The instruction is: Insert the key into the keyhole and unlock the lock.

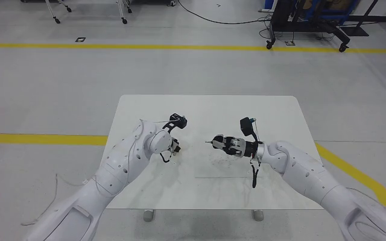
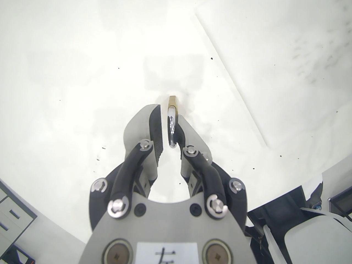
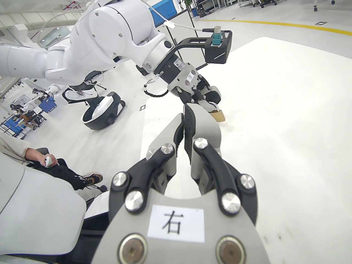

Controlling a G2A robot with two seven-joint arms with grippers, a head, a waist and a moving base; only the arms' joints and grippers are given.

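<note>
Table (image 1: 151, 108) from above: white, with the left tool (image 1: 175, 146) and the right tool (image 1: 212, 143) near its middle, the left pointing down and the right pointing level to the left, tips a little apart.

Left wrist view: the left tool (image 2: 167, 111) is still closing around the silver shackle (image 2: 172, 124) of the brass lock (image 2: 173, 102), whose body points down at the table.

Right wrist view: the right tool (image 3: 183, 122) has its pads pressed together, and anything pinched between them is hidden. Just beyond its tips the lock (image 3: 217, 115) touches the table, standing between the left tool's fingers.
</note>
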